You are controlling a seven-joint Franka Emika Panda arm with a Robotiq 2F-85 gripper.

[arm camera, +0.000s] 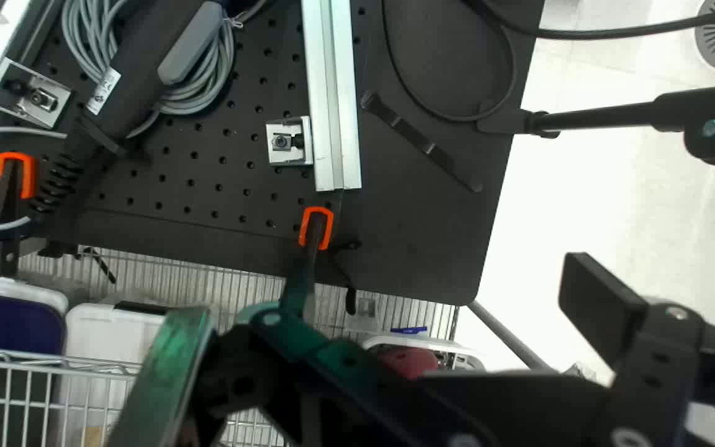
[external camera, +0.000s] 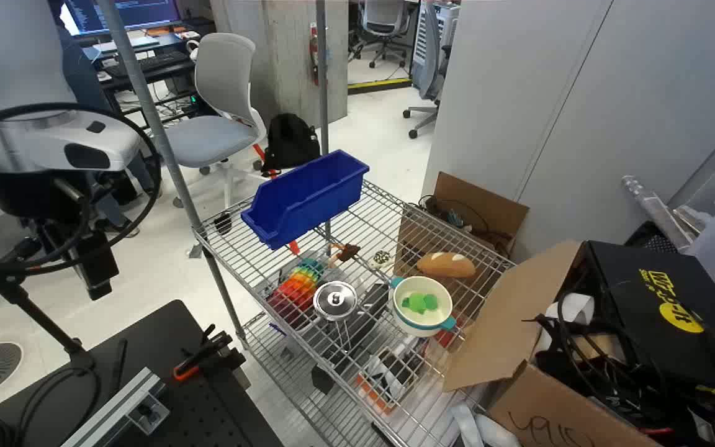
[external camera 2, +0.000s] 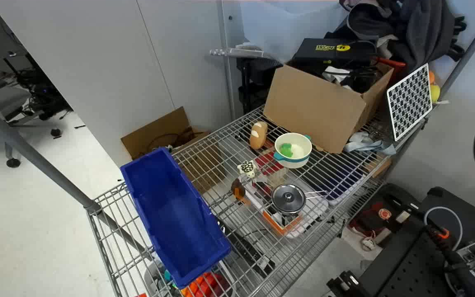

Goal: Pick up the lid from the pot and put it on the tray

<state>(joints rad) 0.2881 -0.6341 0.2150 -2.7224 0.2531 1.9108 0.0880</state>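
The small shiny silver lid [external camera: 335, 299] sits on top of the small silver pot [external camera: 336, 317] and hides its inside. The lid also shows from above in an exterior view [external camera 2: 289, 198], with a thin wire handle sticking out beside it. Both rest on the wire shelf. No separate tray stands out; a blue open bin [external camera: 308, 197] sits on the shelf and is also in an exterior view [external camera 2: 175, 216]. My gripper [external camera: 94, 267] hangs well away from the pot, to one side of the shelf. In the wrist view its jaws [arm camera: 388, 323] are wide apart with nothing between them.
A cream pot with teal handles [external camera: 421, 304] holds green pieces. A bread loaf [external camera: 446, 265] and a small spotted toy [external camera 2: 247, 168] are nearby. A cardboard box [external camera 2: 316, 109] and shelf posts [external camera: 152, 118] are obstacles. A black pegboard table [arm camera: 419, 236] lies below my gripper.
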